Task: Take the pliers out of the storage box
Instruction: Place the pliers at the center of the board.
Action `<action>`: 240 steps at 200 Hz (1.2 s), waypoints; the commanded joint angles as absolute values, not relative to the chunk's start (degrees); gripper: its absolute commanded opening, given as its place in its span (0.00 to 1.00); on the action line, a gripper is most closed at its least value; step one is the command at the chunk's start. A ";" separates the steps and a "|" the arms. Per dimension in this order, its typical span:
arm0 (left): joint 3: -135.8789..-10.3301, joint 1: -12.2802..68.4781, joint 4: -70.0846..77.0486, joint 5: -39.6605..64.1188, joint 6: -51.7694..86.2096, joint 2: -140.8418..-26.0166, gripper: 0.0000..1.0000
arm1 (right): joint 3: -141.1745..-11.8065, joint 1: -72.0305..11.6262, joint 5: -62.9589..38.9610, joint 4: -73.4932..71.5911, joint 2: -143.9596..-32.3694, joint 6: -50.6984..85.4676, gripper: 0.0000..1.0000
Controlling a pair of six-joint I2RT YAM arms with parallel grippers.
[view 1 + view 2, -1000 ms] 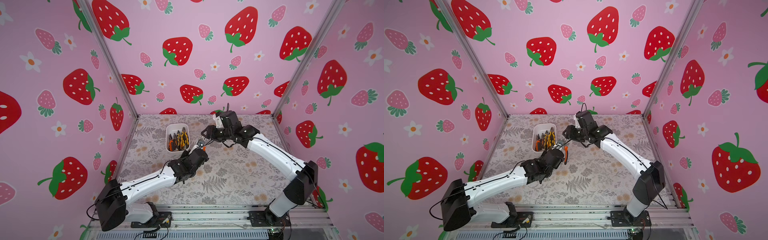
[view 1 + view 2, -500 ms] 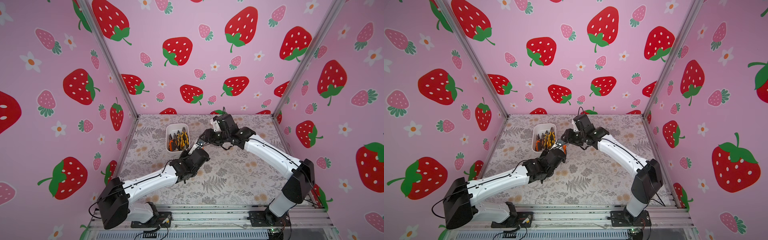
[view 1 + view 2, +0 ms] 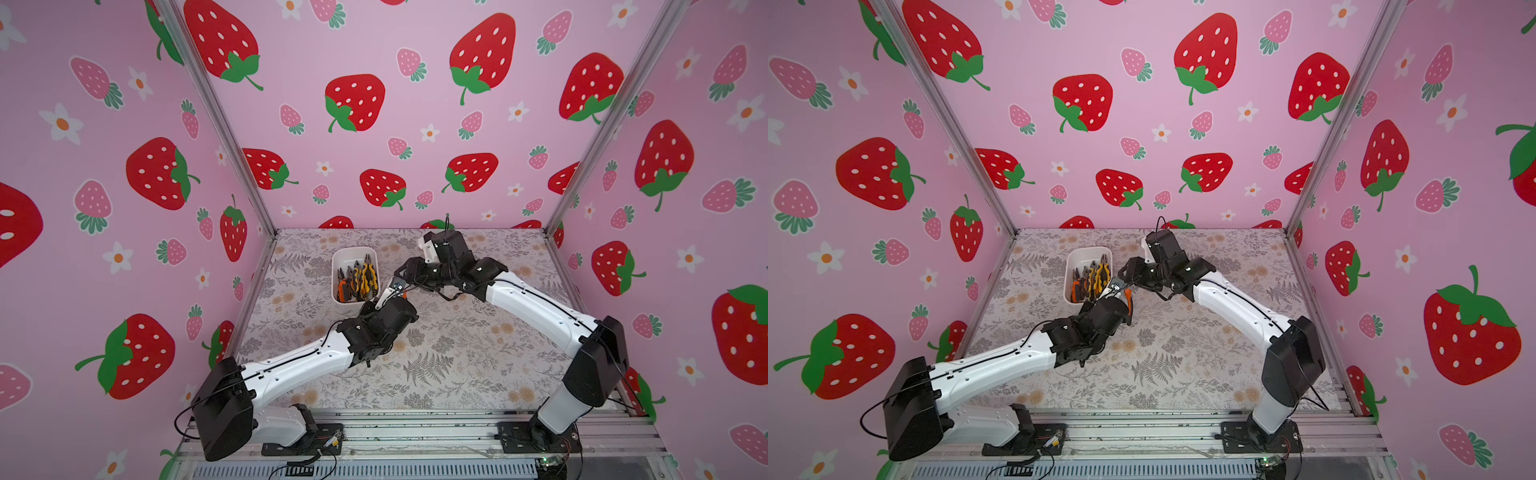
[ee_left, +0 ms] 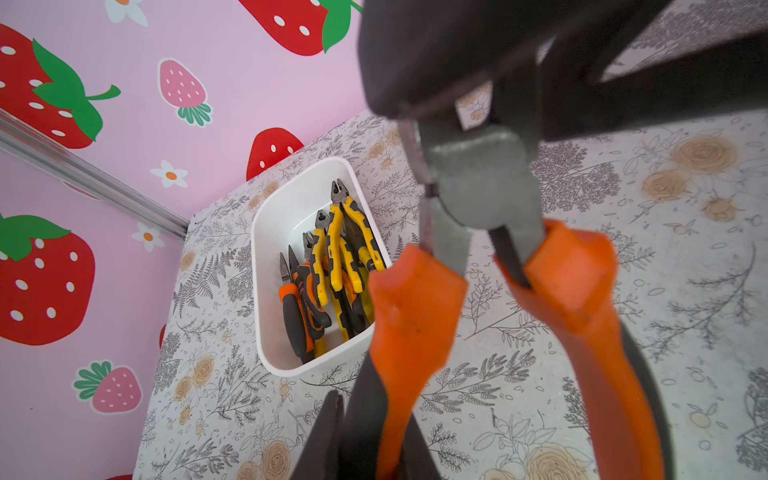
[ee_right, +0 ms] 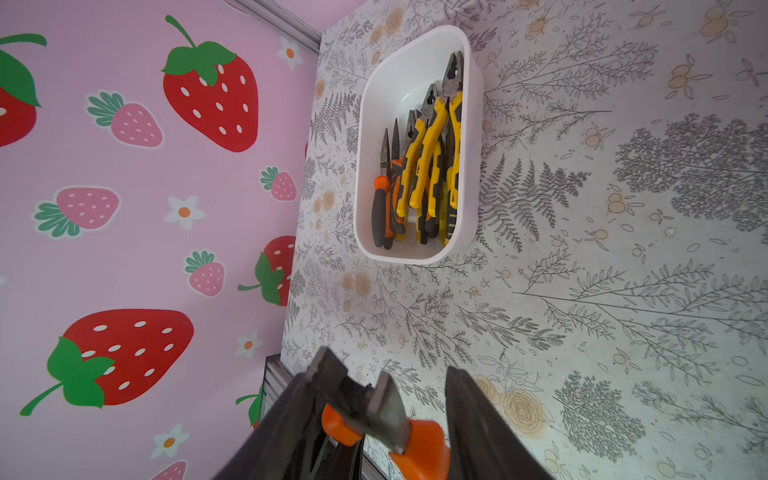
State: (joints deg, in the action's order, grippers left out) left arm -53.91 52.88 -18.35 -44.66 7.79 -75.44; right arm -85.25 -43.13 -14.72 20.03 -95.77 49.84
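The white storage box [image 3: 354,248] [image 5: 365,124] stands at the back left of the table with several pliers [image 3: 362,277] [image 4: 332,270] [image 5: 424,166] in it, orange and yellow handled. My left gripper [image 3: 387,300] [image 4: 374,449] is shut on one handle of an orange-handled pair of pliers [image 3: 397,287] [image 4: 478,187] and holds it above the table just right of the box, nose up. My right gripper [image 3: 401,279] [image 5: 390,370] is open, its fingers [image 5: 478,415] on either side of that pair's metal head [image 5: 374,403], with a gap showing at one side.
Pink strawberry-print walls enclose the flowered table [image 3: 457,353] on three sides. An aluminium rail [image 3: 415,432] with both arm bases runs along the front edge. The two arms meet near the middle, beside the box.
My right gripper has come down and left to the lifted orange-handled pliers, and its fingers now straddle the head. The left gripper has kept its hold and shifted only slightly.
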 commanded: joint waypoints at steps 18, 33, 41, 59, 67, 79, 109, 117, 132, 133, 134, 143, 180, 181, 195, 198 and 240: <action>-54.87 53.43 -13.77 -41.43 8.65 -71.78 0.00 | -81.56 -46.07 -17.25 16.65 -93.80 50.41 0.51; -54.76 53.17 -14.15 -40.75 9.67 -70.96 0.00 | -80.33 -46.09 -17.05 16.03 -93.28 50.86 0.40; -54.89 53.13 -14.36 -40.55 10.07 -70.63 0.00 | -79.64 -46.18 -17.01 15.44 -92.98 51.12 0.38; -55.34 53.03 -15.28 -40.67 11.05 -70.23 0.00 | -78.07 -46.20 -16.87 13.95 -92.05 51.71 0.33; -55.66 53.05 -15.73 -41.03 11.28 -70.22 0.00 | -77.76 -46.21 -16.63 13.80 -91.64 51.85 0.33; -56.10 53.08 -16.49 -41.99 11.55 -70.39 0.00 | -77.87 -46.15 -15.98 14.25 -91.25 51.67 0.33; -56.77 53.61 -17.75 -48.45 12.21 -71.78 0.00 | -81.25 -46.45 -10.89 21.29 -91.29 51.24 0.45; -56.67 53.94 -17.58 -50.19 12.05 -72.21 0.00 | -81.98 -46.49 -9.44 22.73 -91.32 51.36 0.46; -56.38 54.86 -16.45 -52.84 10.97 -72.84 0.00 | -82.68 -46.55 -7.04 24.43 -91.36 52.30 0.49; -56.31 54.89 -16.35 -53.01 10.85 -72.89 0.00 | -82.73 -46.52 -6.90 24.52 -91.43 52.30 0.49; -56.33 55.00 -16.22 -53.18 10.70 -72.92 0.00 | -82.81 -46.55 -6.79 24.56 -91.46 52.34 0.49; -56.10 55.68 -15.29 -54.53 9.53 -73.34 0.00 | -83.41 -46.50 -6.21 25.32 -91.63 52.83 0.49; -55.33 57.39 -12.66 -56.52 6.28 -73.82 0.00 | -84.66 -46.50 -5.74 25.44 -92.54 55.03 0.42; -55.31 57.39 -12.66 -56.52 6.26 -73.82 0.00 | -84.65 -46.54 -5.72 25.42 -92.50 55.07 0.41; -55.12 57.39 -12.86 -56.60 6.63 -73.53 0.00 | -84.30 -46.54 -5.62 24.71 -92.31 55.78 0.33; -54.99 57.39 -12.91 -56.57 6.74 -73.40 0.00 | -84.24 -46.50 -5.55 24.70 -92.29 55.81 0.31; -55.17 57.61 -14.05 -56.03 7.59 -73.28 0.00 | -84.11 -46.50 -5.37 24.56 -92.21 56.23 0.00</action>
State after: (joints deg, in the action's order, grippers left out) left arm -53.54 56.66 -16.84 -51.22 8.62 -74.13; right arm -83.55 -46.35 -8.36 22.26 -92.51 54.04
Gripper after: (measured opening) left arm 0.184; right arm 0.243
